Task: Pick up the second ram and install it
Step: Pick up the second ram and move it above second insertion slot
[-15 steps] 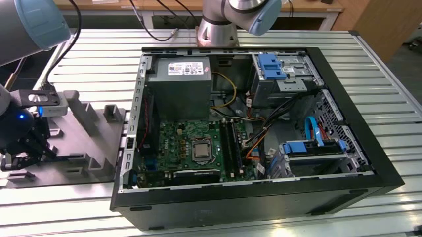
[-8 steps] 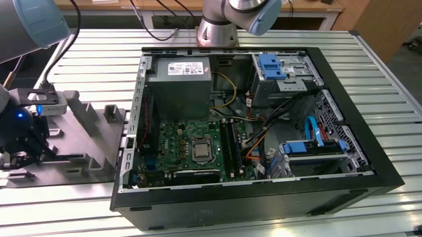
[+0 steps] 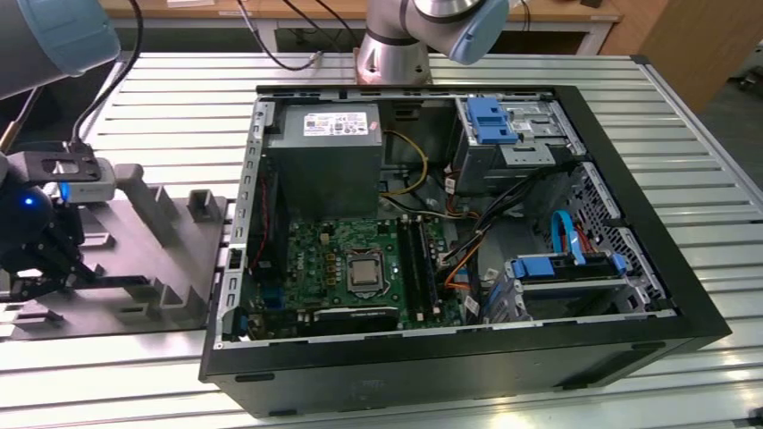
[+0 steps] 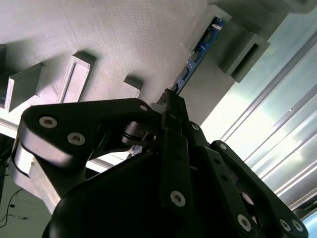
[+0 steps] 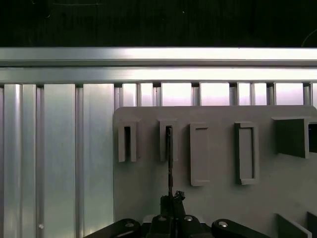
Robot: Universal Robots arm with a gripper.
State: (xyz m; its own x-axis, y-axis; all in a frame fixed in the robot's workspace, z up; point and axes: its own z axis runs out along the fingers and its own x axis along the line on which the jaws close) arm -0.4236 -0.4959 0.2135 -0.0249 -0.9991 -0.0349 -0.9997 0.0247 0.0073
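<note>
The gripper (image 4: 168, 101) is seen closed, its two black fingers drawn together on the middle part of the second ram (image 4: 198, 52), which is judged to be clamped between them. From the fingertips the stick runs straight outward, its long axis square to the gripper's own, and its far end is set in one of the raised pockets of the grey holder (image 4: 133, 39). In the first wrist view the same stick (image 5: 169, 163) is seen edge-on as a thin dark line from the fingertips to the second pocket in the row, with further pockets ranged beside it. In the exterior view the gripper (image 3: 42, 273) is placed over the holder at that view's left, well apart from the open computer case (image 3: 620, 344), which lies toward that view's right on the slatted metal table (image 3: 179, 116). The green motherboard (image 3: 322, 259) is seen inside the case. The pad contact itself is covered by the finger linkages, the ram's chips can be made out, and its far tip is hidden in the pocket.
</note>
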